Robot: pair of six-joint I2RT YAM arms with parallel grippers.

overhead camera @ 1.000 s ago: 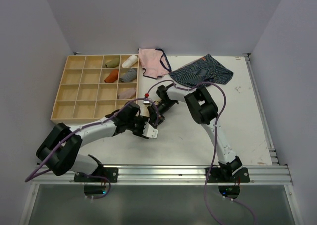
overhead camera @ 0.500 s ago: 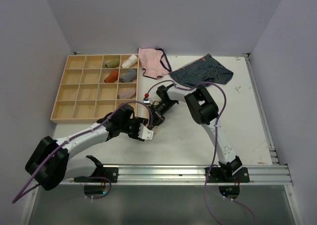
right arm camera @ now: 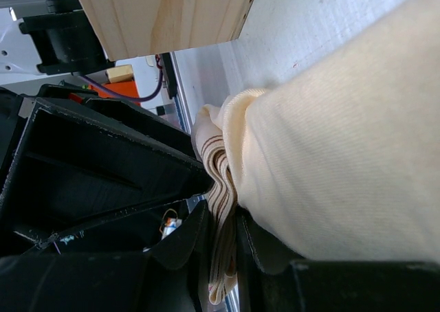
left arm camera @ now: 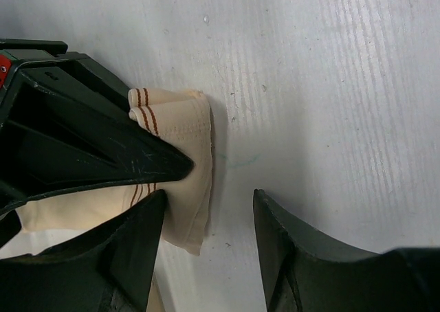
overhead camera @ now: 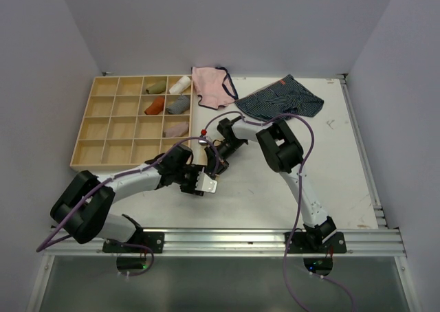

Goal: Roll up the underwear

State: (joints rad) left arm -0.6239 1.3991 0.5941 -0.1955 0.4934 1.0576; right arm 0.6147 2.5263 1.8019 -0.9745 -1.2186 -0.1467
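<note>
— White tabletop [overhead camera: 275, 188]: where did the underwear [left arm camera: 185, 154] lie?
— Bunched on it, near the wooden tray's [overhead camera: 82, 163] front corner. The right gripper [right arm camera: 221, 216] pinched its striped waistband. The left gripper [left arm camera: 210, 198] stood open, one finger at the cloth's edge.
</note>
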